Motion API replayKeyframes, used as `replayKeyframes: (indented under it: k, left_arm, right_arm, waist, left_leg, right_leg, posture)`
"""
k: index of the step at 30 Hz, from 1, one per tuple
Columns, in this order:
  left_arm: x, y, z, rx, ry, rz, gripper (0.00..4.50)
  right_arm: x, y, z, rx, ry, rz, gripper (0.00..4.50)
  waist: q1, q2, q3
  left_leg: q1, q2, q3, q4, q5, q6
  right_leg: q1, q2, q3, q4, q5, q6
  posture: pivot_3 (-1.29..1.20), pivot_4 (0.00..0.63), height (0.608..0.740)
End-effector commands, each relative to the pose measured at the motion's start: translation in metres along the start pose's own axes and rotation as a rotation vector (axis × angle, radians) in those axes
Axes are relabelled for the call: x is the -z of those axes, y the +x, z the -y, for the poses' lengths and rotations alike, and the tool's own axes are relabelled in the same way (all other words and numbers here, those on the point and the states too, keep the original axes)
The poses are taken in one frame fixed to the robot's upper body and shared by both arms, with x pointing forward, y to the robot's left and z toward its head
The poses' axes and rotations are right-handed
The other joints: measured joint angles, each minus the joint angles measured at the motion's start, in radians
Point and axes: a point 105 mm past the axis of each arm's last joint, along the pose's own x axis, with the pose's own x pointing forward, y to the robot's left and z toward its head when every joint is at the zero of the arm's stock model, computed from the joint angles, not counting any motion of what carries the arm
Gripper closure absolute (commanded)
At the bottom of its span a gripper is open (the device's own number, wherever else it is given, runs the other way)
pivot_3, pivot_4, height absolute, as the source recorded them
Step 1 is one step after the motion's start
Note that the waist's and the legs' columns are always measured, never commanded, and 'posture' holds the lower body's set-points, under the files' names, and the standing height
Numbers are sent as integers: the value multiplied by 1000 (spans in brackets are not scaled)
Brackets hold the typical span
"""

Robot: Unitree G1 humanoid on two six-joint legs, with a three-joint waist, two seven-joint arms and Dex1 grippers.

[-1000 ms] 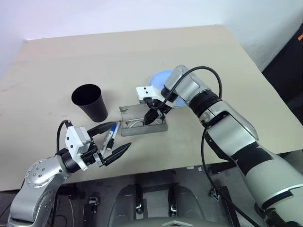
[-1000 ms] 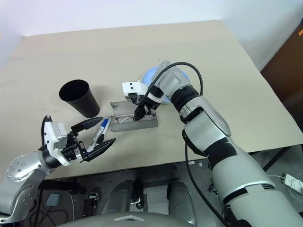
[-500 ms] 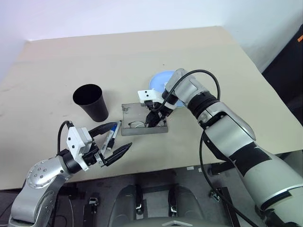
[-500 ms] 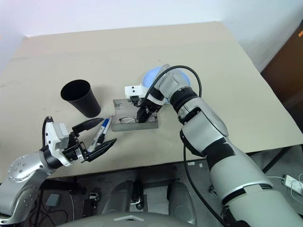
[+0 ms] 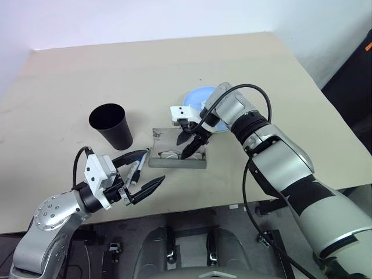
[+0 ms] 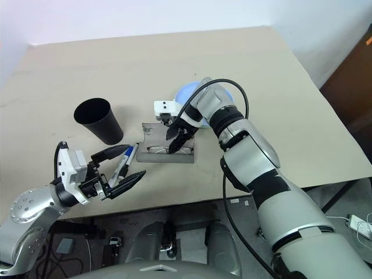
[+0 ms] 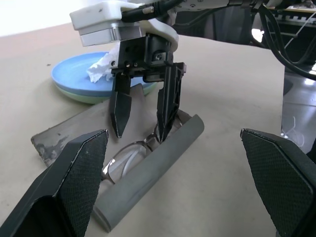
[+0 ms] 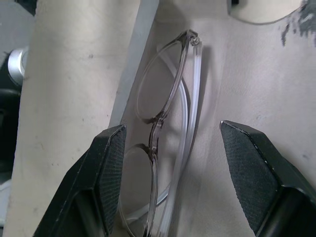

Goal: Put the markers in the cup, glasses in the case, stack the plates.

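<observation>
Right wrist view: right hand [image 8: 170,182], fingers spread, straddles clear-framed glasses [image 8: 163,133] lying released inside the open grey fabric case [image 5: 177,152]; left hand [image 5: 139,172] waits spread at seven o'clock.

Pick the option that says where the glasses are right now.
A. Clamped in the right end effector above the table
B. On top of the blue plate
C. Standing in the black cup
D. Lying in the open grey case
D: the glasses lie folded in the open case, and the right end effector stands open just above them, holding nothing.
</observation>
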Motion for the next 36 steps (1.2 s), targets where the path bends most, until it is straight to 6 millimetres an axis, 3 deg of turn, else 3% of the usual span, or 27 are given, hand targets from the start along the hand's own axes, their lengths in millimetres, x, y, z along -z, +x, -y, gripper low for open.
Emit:
replayKeyframes:
  k: [1, 7, 11, 15, 21, 22, 30, 36]
  left_arm:
    - [-13, 3, 2, 26, 34, 32, 0]
    - [-8, 3, -6, 19, 20, 34, 0]
    - [-5, -8, -14, -16, 23, 28, 0]
    - [-4, -22, -22, -40, 17, 29, 0]
    - [14, -36, -27, -49, 14, -4, 0]
    - [17, -36, -29, -47, 13, -9, 0]
    - [28, -42, -33, -58, 23, -21, 0]
    - [31, -44, -33, -56, 30, -21, 0]
  right_arm:
    - [-21, -14, 1, 23, -57, 39, 1315]
    - [-48, -38, 4, 89, -25, 235, 1315]
    - [-44, -54, 5, 144, -47, 314, 1315]
    - [-42, -67, 2, 184, -29, 420, 2168]
    - [-27, -76, 19, 340, 114, 506, 4335]
    - [-25, -76, 21, 355, 129, 516, 4489]
    - [-19, -70, 36, 449, 170, 545, 4489]
    - [-5, -46, 43, 460, 154, 449, 4489]
  waist:
    - [1, 0, 0]
    - [0, 0, 0]
    - [0, 0, 0]
    - [1, 0, 0]
    - [0, 0, 0]
    - [0, 0, 0]
    - [-1, 0, 0]
    - [-1, 0, 0]
  left_leg:
    - [0, 0, 0, 0, 0, 0]
    - [0, 0, 0, 0, 0, 0]
    - [0, 0, 0, 0, 0, 0]
    - [0, 0, 0, 0, 0, 0]
    - [0, 0, 0, 0, 0, 0]
    - [0, 0, 0, -1, 0, 0]
    - [0, 0, 0, -1, 0, 0]
    - [0, 0, 1, -1, 0, 1]
  right_leg:
    - [0, 0, 0, 0, 0, 0]
    - [0, 0, 0, 0, 0, 0]
    - [0, 0, 0, 0, 0, 0]
    - [0, -1, 0, 0, 0, 0]
    - [0, -1, 0, 0, 0, 0]
    - [-1, -1, 0, 0, 0, 0]
    - [-1, -1, 0, 0, 0, 0]
    - [-1, 0, 0, 0, 0, 0]
  posture:
    - [0, 150, 719]
    - [0, 150, 719]
    - [0, 150, 719]
    - [0, 150, 719]
    - [0, 150, 719]
    - [0, 150, 719]
    - [0, 150, 719]
    - [0, 150, 719]
